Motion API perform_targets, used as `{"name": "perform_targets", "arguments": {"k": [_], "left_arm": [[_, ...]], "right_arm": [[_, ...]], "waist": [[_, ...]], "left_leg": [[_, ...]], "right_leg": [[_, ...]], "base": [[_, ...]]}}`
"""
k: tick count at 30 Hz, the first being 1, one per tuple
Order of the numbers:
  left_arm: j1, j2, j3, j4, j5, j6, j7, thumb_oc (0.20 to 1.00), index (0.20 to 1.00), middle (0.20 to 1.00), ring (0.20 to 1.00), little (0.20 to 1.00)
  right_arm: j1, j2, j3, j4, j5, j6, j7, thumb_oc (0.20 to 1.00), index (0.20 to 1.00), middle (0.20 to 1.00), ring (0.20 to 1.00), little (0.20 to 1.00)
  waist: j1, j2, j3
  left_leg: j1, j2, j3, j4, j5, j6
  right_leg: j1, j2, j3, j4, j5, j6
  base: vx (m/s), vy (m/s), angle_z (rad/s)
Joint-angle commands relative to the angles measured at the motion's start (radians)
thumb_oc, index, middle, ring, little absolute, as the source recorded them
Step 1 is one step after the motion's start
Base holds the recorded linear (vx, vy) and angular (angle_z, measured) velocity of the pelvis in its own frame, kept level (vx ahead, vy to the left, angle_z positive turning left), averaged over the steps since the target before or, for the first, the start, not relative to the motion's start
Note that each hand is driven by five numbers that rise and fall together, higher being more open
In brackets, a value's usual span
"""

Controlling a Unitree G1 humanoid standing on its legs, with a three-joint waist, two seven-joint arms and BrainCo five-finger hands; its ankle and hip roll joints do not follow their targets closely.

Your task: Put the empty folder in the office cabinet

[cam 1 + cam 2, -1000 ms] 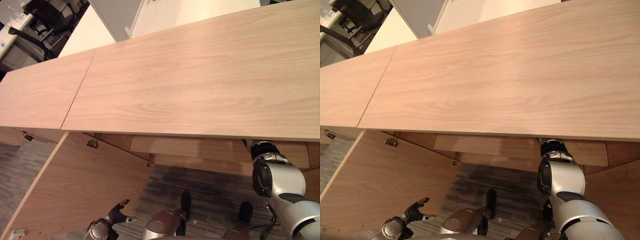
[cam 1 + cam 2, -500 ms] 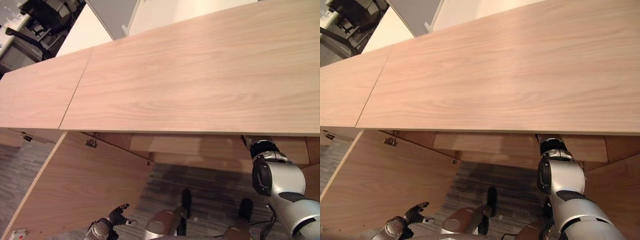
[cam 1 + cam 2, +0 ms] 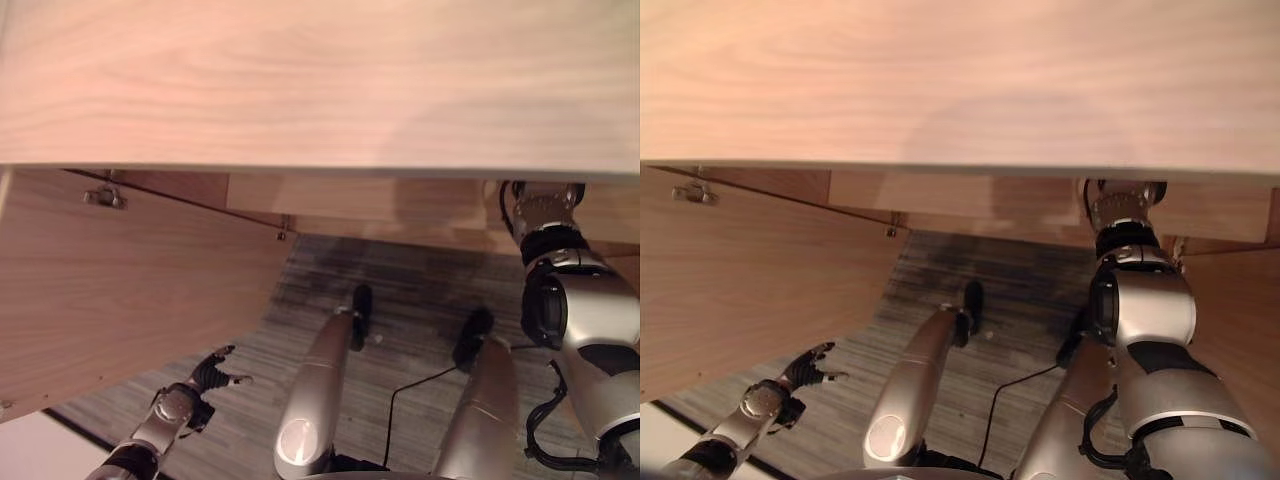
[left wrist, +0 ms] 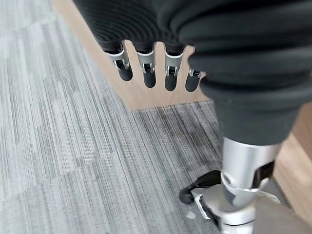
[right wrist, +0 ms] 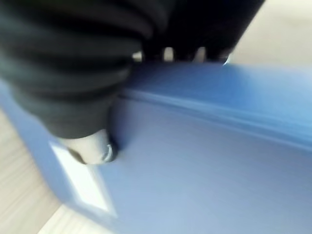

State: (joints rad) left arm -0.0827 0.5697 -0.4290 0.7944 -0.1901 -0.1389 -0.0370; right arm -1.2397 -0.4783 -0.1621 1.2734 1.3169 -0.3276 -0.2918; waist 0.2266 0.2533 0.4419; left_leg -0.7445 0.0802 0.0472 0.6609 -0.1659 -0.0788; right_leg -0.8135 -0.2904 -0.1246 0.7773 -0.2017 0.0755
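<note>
**Inspector:** Nearest first?

**Aide:** The left hand (image 3: 212, 372) is hanging low over the carpet (image 4: 58, 146) beside the open door (image 3: 120, 290), fingers loosely spread, carrying nothing — likely kept clear of the work.

**Inspector:** And farther in?

**Aide:** The right arm is reaching under the cabinet (image 3: 320, 80) top. The wrist view is showing what the head views are hiding — the right hand (image 5: 87, 112) clasping the blue folder (image 5: 209, 161) inside.
</note>
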Motion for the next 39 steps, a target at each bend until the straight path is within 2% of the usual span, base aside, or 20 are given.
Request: {"name": "perform_targets", "arguments": {"k": [1,10,11,12,20,36,37,38,39], "left_arm": [[0.014,0.066,0.024,0.047,-0.052,-0.014,0.007,1.0,1.0,1.0,1.0,1.0],[0.029,0.095,0.017,0.01,-0.037,-0.019,0.006,1.0,1.0,1.0,1.0,1.0],[-0.011,0.07,-0.031,-0.02,-0.03,-0.005,0.006,1.0,1.0,1.0,1.0,1.0],[-0.005,0.042,-0.023,0.011,-0.032,-0.011,0.02,1.0,1.0,1.0,1.0,1.0],[0.061,0.048,-0.023,0.064,0.025,-0.02,0.032,1.0,1.0,1.0,1.0,1.0],[0.034,0.025,-0.036,0.082,0.034,-0.009,0.051,1.0,1.0,1.0,1.0,1.0],[0.031,0.024,-0.035,0.085,0.033,-0.009,0.054,1.0,1.0,1.0,1.0,1.0],[0.027,0.022,-0.035,0.088,0.033,-0.008,0.058,1.0,1.0,1.0,1.0,1.0],[0.026,0.022,-0.035,0.089,0.033,-0.008,0.058,1.0,1.0,1.0,1.0,1.0]], "right_arm": [[0.02,-0.102,0.041,-0.014,-0.009,-0.018,0.018,0.2,0.2,0.2,0.2,0.2],[-0.008,-0.101,0.045,-0.024,0.025,-0.035,0.026,0.2,0.2,0.2,0.2,0.2],[-0.034,-0.076,0.062,-0.026,0.026,-0.052,-0.002,0.2,0.2,0.2,0.2,0.2],[-0.049,-0.089,0.063,-0.032,0.029,-0.048,-0.008,0.2,0.2,0.2,0.2,0.2],[-0.095,-0.204,0.12,0.003,0.013,-0.032,-0.014,0.2,0.2,0.2,0.2,0.2],[-0.152,-0.224,0.148,0.036,0.0,-0.018,-0.07,0.2,0.2,0.2,0.2,0.2],[-0.153,-0.223,0.152,0.041,-0.003,-0.013,-0.071,0.799,0.799,0.799,0.799,0.799],[-0.155,-0.224,0.154,0.053,-0.003,-0.003,-0.074,1.0,1.0,1.0,1.0,1.0],[-0.157,-0.225,0.155,0.055,-0.002,-0.002,-0.073,1.0,1.0,1.0,1.0,1.0]], "waist": [[0.0,0.012,-0.076],[0.013,0.013,-0.081],[0.01,0.007,-0.079],[0.016,0.006,-0.074],[0.052,0.005,-0.065],[0.054,-0.012,-0.068],[0.053,-0.015,-0.068],[0.051,-0.018,-0.068],[0.051,-0.017,-0.067]], "left_leg": [[0.017,0.038,-0.081,-0.089,-0.005,-0.053],[-0.051,0.024,-0.098,-0.044,-0.022,-0.046],[-0.055,0.024,-0.099,-0.041,-0.024,-0.047],[-0.056,0.019,-0.101,-0.043,-0.027,-0.046],[-0.07,0.01,-0.123,-0.028,-0.035,-0.046],[-0.039,0.006,-0.129,-0.067,-0.028,-0.05],[-0.038,0.007,-0.13,-0.066,-0.029,-0.05],[-0.037,0.007,-0.13,-0.065,-0.03,-0.051],[-0.037,0.007,-0.13,-0.065,-0.03,-0.051]], "right_leg": [[0.104,0.002,-0.016,-0.042,-0.126,0.08],[0.04,-0.004,-0.012,0.026,-0.159,0.069],[0.036,-0.004,-0.014,0.031,-0.162,0.068],[0.038,-0.005,-0.017,0.03,-0.171,0.066],[0.036,-0.01,-0.029,0.054,-0.19,0.062],[0.071,-0.003,-0.044,0.034,-0.197,0.056],[0.074,-0.002,-0.043,0.034,-0.198,0.055],[0.076,-0.002,-0.044,0.034,-0.198,0.054],[0.076,-0.002,-0.044,0.034,-0.199,0.054]], "base": [[0.0,0.0,0.0],[0.01,-0.026,0.01],[0.01,-0.043,0.13],[0.0,-0.061,0.11],[0.0,-0.049,0.13],[0.01,-0.008,0.02],[0.0,0.0,0.0],[0.0,0.0,0.0],[0.0,0.0,0.0]]}}
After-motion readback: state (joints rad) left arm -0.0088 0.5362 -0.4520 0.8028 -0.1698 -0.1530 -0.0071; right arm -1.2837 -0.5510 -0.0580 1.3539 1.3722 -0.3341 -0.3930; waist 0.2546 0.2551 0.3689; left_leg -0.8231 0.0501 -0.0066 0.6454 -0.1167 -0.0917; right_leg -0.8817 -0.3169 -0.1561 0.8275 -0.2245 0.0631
